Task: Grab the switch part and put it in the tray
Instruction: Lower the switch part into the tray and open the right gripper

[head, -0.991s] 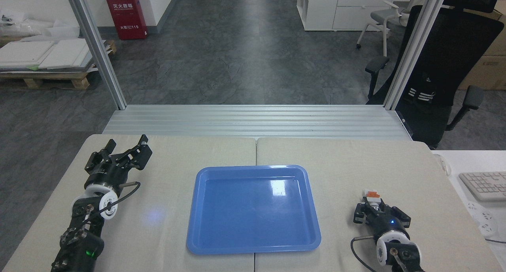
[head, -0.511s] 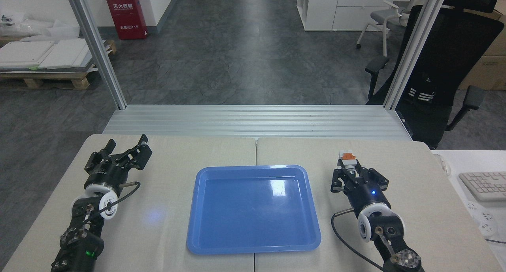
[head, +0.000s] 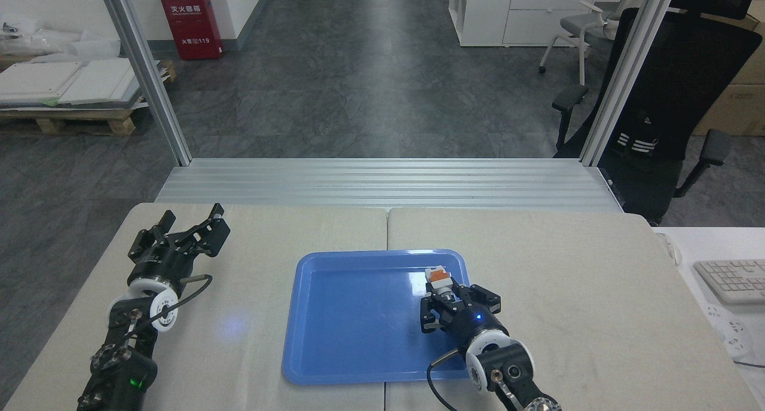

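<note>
Beige cloth covers the table [head: 251, 339], which is joined from two pads along a seam running away from the robot. Nearest the viewer, the right arm enters from the lower right edge and reaches up and left over the tray [head: 334, 339], a shallow blue rectangle with a raised rim that lies across the seam. The right gripper [head: 447, 296] sits over the right part of the tray, straddling its right rim as seen from the head. Its jaws stand narrow and hold the switch part [head: 439, 279]. The switch part projects from the jaws away from the robot, with its long axis roughly in line with the gripper and leaning slightly left. The orange block is at the far tip; the white-grey body is nearer the fingers. The button cap is not visible.

Whether the switch part touches the tray floor cannot be determined from this view. By judgement, the task is at the placing step: the part is already above the tray floor, so release calls for a short descent and opening of the jaws, not further sideways travel.

Farther out on the left, the left gripper [head: 188, 226] hovers above the cloth, well apart from the tray, jaws spread and empty. Beyond the table lie a ribbed metal ledge [head: 382, 184] and grey floor.
</note>
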Robot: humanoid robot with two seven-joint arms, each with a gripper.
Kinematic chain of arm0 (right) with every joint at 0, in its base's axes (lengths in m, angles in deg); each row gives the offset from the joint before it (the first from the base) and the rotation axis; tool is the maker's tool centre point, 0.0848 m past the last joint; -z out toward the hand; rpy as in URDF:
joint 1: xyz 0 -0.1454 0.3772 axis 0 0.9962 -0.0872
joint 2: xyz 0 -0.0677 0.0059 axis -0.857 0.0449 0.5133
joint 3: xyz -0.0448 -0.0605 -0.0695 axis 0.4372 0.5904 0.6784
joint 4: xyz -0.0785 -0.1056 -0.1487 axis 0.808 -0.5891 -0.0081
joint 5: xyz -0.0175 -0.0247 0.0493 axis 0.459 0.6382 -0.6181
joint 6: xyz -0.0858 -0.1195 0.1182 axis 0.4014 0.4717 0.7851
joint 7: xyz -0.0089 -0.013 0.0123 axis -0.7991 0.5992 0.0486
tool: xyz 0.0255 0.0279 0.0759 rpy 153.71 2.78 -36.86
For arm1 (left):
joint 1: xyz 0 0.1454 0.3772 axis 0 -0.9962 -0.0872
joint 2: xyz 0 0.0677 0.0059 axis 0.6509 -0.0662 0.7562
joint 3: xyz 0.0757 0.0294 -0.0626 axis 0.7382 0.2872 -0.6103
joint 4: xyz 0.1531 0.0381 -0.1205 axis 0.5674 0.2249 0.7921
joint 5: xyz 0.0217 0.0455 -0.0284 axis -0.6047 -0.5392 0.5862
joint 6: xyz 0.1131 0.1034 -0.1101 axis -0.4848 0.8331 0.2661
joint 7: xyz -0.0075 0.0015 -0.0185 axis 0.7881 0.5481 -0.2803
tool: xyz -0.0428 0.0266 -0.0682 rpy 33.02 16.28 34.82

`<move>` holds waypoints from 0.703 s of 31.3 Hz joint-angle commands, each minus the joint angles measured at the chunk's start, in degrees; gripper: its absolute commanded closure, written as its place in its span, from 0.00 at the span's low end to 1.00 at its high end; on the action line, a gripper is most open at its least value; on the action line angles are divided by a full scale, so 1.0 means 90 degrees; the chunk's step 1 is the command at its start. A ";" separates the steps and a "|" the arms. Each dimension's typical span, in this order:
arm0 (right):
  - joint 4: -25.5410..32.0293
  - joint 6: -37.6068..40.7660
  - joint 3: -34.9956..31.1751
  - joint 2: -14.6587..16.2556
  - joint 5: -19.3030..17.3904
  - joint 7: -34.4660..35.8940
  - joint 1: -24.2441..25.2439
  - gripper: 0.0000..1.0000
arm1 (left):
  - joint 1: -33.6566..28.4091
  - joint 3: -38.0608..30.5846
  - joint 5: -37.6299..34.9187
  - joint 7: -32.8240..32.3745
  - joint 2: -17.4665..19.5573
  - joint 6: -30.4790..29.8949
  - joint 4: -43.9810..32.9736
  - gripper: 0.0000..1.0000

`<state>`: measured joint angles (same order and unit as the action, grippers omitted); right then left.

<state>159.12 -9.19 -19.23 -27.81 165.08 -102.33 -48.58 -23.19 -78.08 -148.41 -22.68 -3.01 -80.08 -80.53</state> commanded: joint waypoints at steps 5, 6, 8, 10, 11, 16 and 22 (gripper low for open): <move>-0.0293 -0.0038 -0.0060 -0.0224 0.0025 -0.0004 0.0047 0.81 | 0.0000 0.0000 0.0000 0.0005 0.0000 0.0000 0.0000 0.00; -0.0342 -0.0047 -0.0070 -0.0293 0.0025 -0.0004 0.0038 0.77 | 0.0000 0.0000 0.0000 0.0005 0.0000 0.0000 0.0000 0.00; -0.0459 -0.0096 -0.0089 -0.0371 0.0025 0.0025 0.0009 0.57 | 0.0000 0.0000 0.0000 -0.0005 0.0000 0.0000 0.0000 0.00; -0.0634 -0.0174 -0.0099 -0.0430 0.0025 0.0054 -0.0021 0.14 | 0.0000 0.0000 0.0000 0.0005 0.0000 0.0000 0.0000 0.00; -0.0683 -0.0194 -0.0099 -0.0449 0.0016 0.0074 -0.0021 0.03 | 0.0000 0.0000 0.0000 0.0005 0.0000 0.0009 0.0000 0.00; -0.0694 -0.0194 -0.0303 -0.0576 -0.0072 0.0083 -0.0021 0.02 | 0.0000 0.0000 0.0000 0.0005 0.0000 0.0000 0.0000 0.00; -0.0694 -0.0155 -0.0938 -0.0606 -0.0111 0.0356 -0.0479 0.01 | 0.0000 0.0000 0.0000 0.0005 0.0000 0.0000 0.0000 0.00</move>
<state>152.91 -10.86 -23.76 -33.34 164.40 -101.19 -49.29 -23.20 -78.08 -148.41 -22.68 -3.01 -80.08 -80.52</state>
